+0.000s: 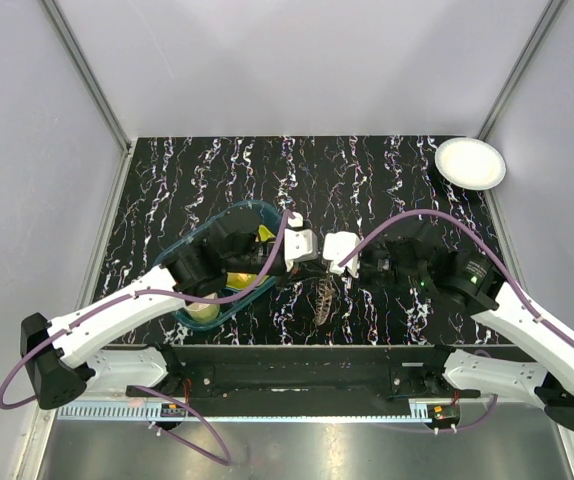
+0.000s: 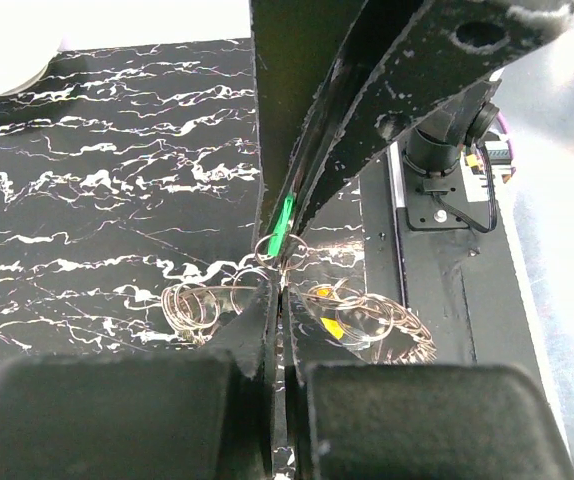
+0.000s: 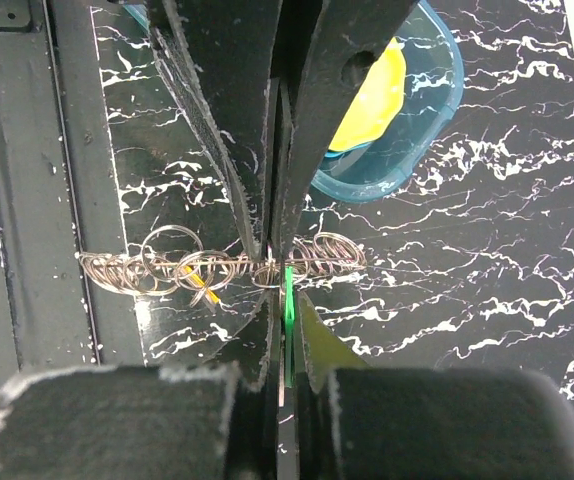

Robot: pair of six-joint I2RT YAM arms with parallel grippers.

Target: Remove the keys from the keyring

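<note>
Keyring (image 3: 177, 268): silvery string of linked wire rings; your left gripper (image 2: 278, 290) pinches it and your right gripper (image 3: 276, 285) the green key on it, jaws nearly together.

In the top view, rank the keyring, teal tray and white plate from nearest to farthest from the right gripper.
1. keyring: just at the right gripper's tip, mid-table.
2. teal tray: to the left, under the left arm.
3. white plate: far right corner.

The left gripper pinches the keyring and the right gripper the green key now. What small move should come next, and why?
Probably ease them slightly apart: the left gripper is shut on the keyring and the right gripper on the green key, tip to tip at nearly one spot, so a gentle pull might open a coil.
</note>
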